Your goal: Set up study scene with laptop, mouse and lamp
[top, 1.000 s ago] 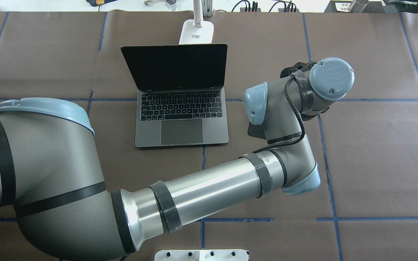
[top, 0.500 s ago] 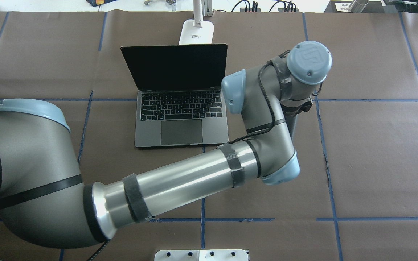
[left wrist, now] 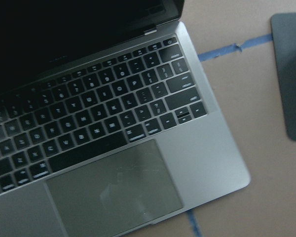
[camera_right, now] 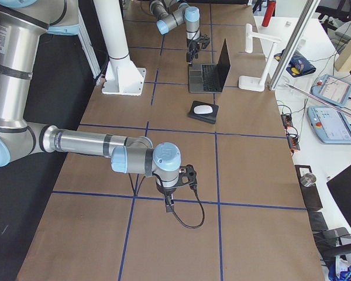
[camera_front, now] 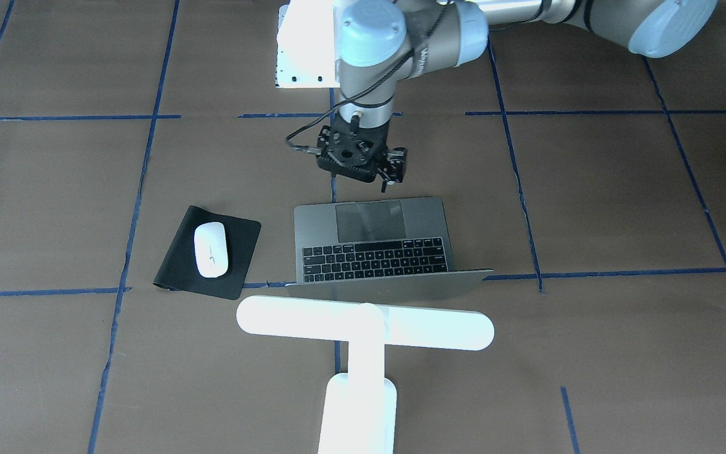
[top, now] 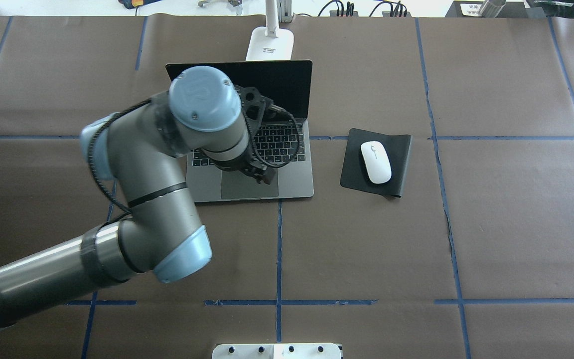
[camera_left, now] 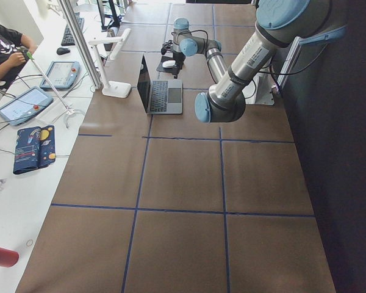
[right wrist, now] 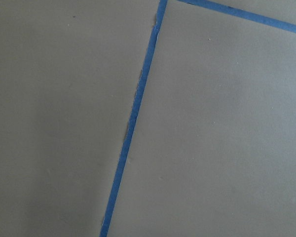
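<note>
The grey laptop (top: 287, 149) stands open at the table's middle, screen dark; the left wrist view (left wrist: 113, 128) shows its keys and trackpad from close above. The white mouse (top: 375, 162) lies on a black mat (top: 399, 149) to the laptop's right, but to its left in the front view (camera_front: 210, 250). The white T-shaped lamp (camera_front: 363, 325) stands behind the laptop, its bar over the lid. My left gripper (top: 259, 175) hangs over the trackpad's front edge (camera_front: 366, 170); it is open. My right gripper (camera_right: 169, 202) shows only in the right side view, low over bare paper.
A white bolted mount (top: 277, 351) sits at the table's near edge. Blue tape lines (right wrist: 133, 123) cross the brown paper. The left arm's elbow (top: 182, 254) hangs over the table left of the laptop. Operators' tablets (camera_left: 24, 104) lie on the bench beyond the lamp.
The left arm has swung left, from over the mat beside the laptop to over the laptop's trackpad. The mouse and mat, covered by the arm before, now show.
</note>
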You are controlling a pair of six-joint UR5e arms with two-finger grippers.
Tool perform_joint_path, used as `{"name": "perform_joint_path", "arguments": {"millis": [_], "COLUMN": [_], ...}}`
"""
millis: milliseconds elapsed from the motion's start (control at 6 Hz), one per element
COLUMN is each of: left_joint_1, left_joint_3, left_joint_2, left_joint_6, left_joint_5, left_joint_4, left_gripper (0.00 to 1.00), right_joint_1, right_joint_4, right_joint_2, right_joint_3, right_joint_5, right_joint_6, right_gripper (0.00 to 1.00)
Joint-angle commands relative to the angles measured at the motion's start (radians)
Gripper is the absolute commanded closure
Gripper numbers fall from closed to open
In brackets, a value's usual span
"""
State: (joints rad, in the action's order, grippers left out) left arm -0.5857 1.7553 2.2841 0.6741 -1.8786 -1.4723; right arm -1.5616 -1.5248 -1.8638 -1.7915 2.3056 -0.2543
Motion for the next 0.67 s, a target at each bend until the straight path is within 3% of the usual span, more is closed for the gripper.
{"name": "perform_joint_path", "arguments": {"millis": [0, 333, 500], "left_joint_1": [-0.128, -0.331, -0.476], "left_joint_3": [0.192, 0.333, 0.329], "left_joint_2": [-0.229, -0.49, -0.615], "left_joint_6": [-0.265, -0.41, -0.545], "left_joint_5": [-0.098, -0.23, -0.31], "left_joint_4": [0.003, 0.004, 0.006], "left_gripper": [0.0, 0.0, 0.0], "right_joint_1": [0.0, 0.0, 0.0], "right_joint_4": [0.0, 0.0, 0.0], "right_joint_2": [0.0, 0.0, 0.0], "right_joint_3": [0.0, 0.001, 0.001], "right_joint_5": [0.0, -0.002, -0.002], "right_joint_6": [0.0, 0.0, 0.0], "right_gripper": [0.0, 0.0, 0.0]}}
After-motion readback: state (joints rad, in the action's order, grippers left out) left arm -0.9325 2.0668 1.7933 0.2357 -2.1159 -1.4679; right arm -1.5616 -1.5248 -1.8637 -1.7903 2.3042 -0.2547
